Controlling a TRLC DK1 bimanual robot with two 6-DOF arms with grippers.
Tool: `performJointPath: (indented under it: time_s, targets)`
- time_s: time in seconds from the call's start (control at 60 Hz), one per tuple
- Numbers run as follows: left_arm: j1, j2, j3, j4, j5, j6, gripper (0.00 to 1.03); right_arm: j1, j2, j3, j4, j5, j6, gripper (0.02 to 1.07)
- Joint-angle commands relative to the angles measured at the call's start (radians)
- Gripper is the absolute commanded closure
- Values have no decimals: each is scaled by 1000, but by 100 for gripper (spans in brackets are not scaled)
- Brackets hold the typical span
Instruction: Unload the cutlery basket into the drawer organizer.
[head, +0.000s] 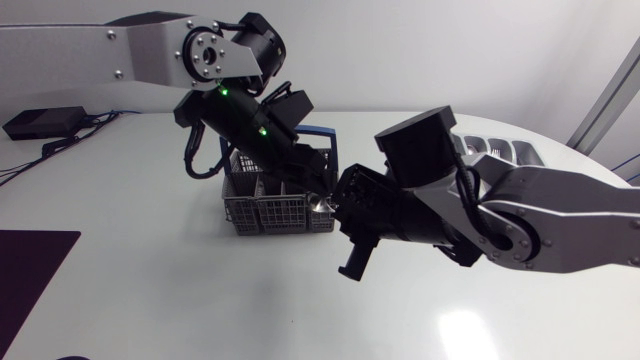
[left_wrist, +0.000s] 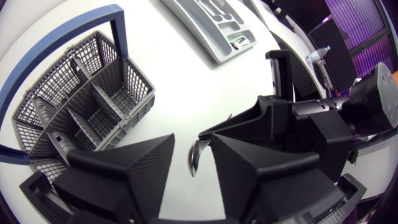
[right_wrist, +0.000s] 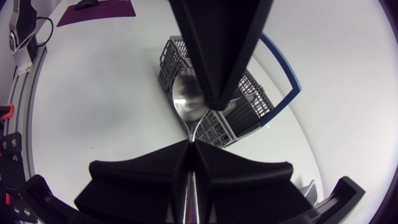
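White desk (head: 150, 290) carries a grey mesh plastic cutlery basket with blue handle (left_wrist: 87, 106), with the grey moulded drawer organizer (left_wrist: 217, 25) well apart. Left arm's fingers (left_wrist: 143, 168) gape empty beside the basket. Right arm's fingers (right_wrist: 143, 171) clamp a shiny steel spoon (right_wrist: 188, 99), seemingly over the basket's corner.

Our cutlery basket (head: 275, 205) is grey lattice mesh with a blue handle (head: 315, 130). The spoon (right_wrist: 186, 107) is mirror-bright silver, the drawer organizer (left_wrist: 208, 37) pale grey, the table (head: 150, 270) white. Our left gripper (left_wrist: 189, 155) and right gripper (right_wrist: 189, 149) are matte black, with finely ribbed fingers (left_wrist: 143, 168). 2 green lights (head: 226, 92) glow on our left arm (head: 240, 120).
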Motion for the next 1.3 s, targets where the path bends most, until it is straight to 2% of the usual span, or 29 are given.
performJointPath:
  time_s: [0.0,0.15,0.283,0.417,0.483,0.6,0.683,0.9,1.1,1.283]
  targets:
    - [-2,-11,47,-5,12,-17,5,0,-16,-18,-20,-10,-7,97]
    - [25,-50,63,23,12,-21,5,-31,-38,-44,-52,-63,-25,97]
    - [79,-102,54,76,8,-34,5,-126,-81,-72,-104,-155,-70,97]
    - [130,-135,37,106,-54,-29,5,-278,-124,-81,-184,-284,-147,97]
    - [166,-157,10,129,-83,-21,5,-407,-130,-81,-254,-381,-237,97]
    - [205,-188,-29,155,-123,-5,5,-566,-118,-80,-316,-465,-369,97]
    - [242,-217,-72,193,-167,3,5,-712,-73,-72,-375,-508,-527,97]
    - [312,-273,-168,264,-278,32,5,-994,94,16,-487,-534,-860,97]
    - [397,-310,-253,311,-290,75,5,-1206,321,195,-550,-516,-1092,97]
    - [436,-326,-291,328,-296,101,5,-1283,461,313,-549,-432,-1222,97]
